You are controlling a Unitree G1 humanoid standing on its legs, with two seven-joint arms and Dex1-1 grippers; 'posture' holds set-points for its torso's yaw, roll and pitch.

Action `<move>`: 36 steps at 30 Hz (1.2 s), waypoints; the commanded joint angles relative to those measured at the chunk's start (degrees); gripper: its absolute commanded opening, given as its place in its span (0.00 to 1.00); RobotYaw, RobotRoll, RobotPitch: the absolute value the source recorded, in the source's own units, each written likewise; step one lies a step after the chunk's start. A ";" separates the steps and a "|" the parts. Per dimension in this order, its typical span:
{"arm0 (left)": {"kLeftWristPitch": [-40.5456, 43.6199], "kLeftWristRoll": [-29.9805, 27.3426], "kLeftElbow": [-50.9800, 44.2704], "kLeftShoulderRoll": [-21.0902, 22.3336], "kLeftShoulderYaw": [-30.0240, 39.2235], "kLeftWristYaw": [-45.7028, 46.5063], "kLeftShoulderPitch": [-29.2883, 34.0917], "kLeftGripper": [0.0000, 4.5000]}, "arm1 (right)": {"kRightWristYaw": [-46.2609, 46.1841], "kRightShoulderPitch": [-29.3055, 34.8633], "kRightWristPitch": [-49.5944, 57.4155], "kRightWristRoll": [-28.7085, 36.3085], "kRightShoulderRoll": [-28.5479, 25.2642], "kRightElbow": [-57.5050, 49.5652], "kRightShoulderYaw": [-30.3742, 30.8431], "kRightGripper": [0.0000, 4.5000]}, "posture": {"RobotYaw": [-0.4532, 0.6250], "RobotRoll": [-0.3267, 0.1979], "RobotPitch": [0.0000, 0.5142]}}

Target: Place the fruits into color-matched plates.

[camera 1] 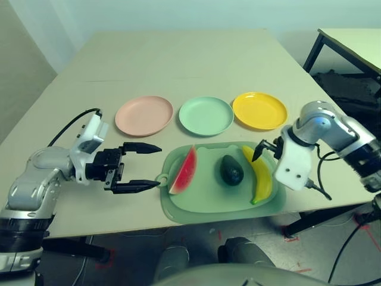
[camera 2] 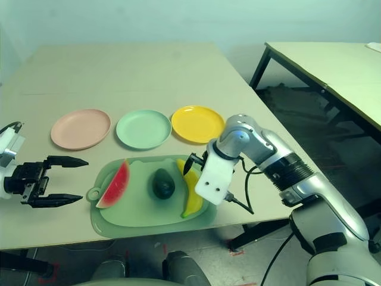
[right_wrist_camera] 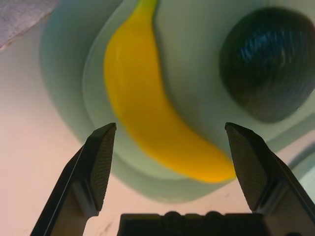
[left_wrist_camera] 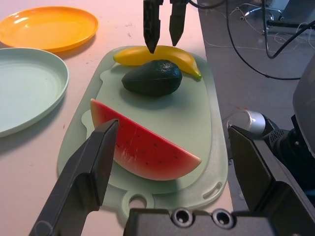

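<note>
Field notes. All three fruits lay on the pale green cutting mat [camera 1: 205, 202] at the near edge of the counter [camera 1: 178, 65]: watermelon wedge [camera 1: 184, 171] toward the robot's left, avocado [camera 1: 231, 169] in the middle, banana [camera 1: 261, 179] toward its right. None plated yet. Pink plate [camera 1: 144, 115], green plate [camera 1: 206, 115] and yellow plate [camera 1: 259, 110] sat in a row beyond the mat, well apart from the fruit.

Right claw [right_wrist_camera: 170, 162] hung over the banana, pointing steeply down, jaws wide, holding nothing. Left claw [camera 1: 141, 167] sat just beside the mat's tab end, roughly level, jaws spread, aimed at the watermelon, also holding nothing.

Risks, as I judged them:
- Banana is curved and smooth; if the jaws close off-centre it could roll or squirt out.
- Avocado lay near the banana; a finger coming down on that side could nudge it.
- Mat may slide if a fingertip presses its rim, esp. so near the counter edge.
- Both arms working one mat: chance of a clash if both go in together.

Hard to tell: how high the right fingertips stood above the banana; wrist housing hid part of the banana from the head cam. Banana blurred in the wrist view.
</note>
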 commanded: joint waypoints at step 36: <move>-3.85 2.77 3.84 -0.58 -1.17 3.69 -3.27 1.00 | -32.83 -31.34 10.43 -24.41 10.61 58.03 3.87 0.37 | 0.42 0.62 0.08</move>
